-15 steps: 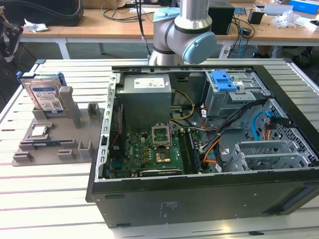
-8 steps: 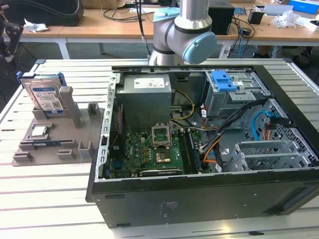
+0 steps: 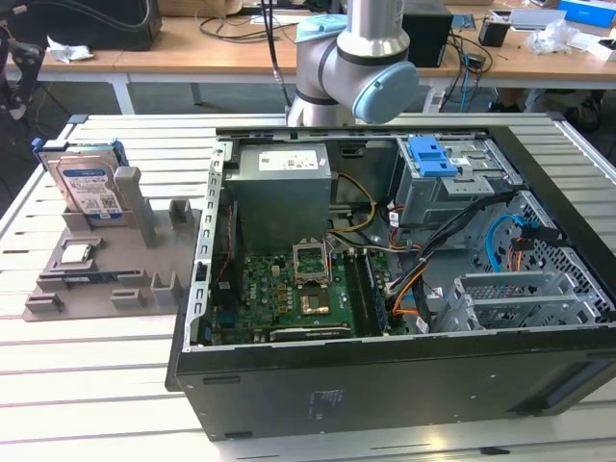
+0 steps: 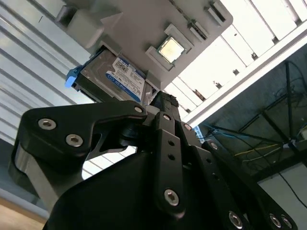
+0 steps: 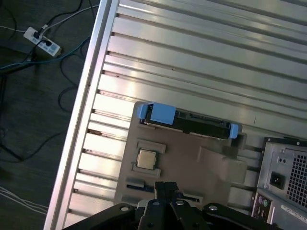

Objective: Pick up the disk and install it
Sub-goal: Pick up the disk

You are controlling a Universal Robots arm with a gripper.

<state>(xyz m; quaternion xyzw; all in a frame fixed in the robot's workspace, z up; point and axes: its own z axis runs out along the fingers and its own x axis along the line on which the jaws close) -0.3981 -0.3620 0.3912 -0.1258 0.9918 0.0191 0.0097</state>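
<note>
In the exterior view, your disk [image 3: 89, 185] stands on end in 1 slot of the grey holder [image 3: 106, 289]. Its long axis is near upright, the label faces the camera, and the blue carrier shows at its top corners. The chip [image 3: 77, 254] lies flat in a square pocket of the same holder, nearer the camera than the disk. The holder rests on the slatted table [image 3: 96, 385], just beside the open case [image 3: 385, 385] on the exterior view's left. Inside the case you see a motherboard [image 3: 279, 289] and a grey cage [image 3: 452, 188] topped by a blue latch [image 3: 430, 156]. The arm [image 3: 351, 63] rises behind the case.

The first wrist view looks down on the disk's top edge [image 5: 196, 125], a thin dark strip with a blue tab at each end. The gripper [image 5: 166, 188] hangs over the holder on the chip's side, apart from the disk. Its 2 fingers are pressed together with nothing between them. You also get a corner of the case's rear panel and a power strip [image 5: 43, 43] on the floor.

The second wrist view gives you the disk's label face [image 4: 122, 74] past the gripper's black links, with the chip in its pocket beyond.
</note>
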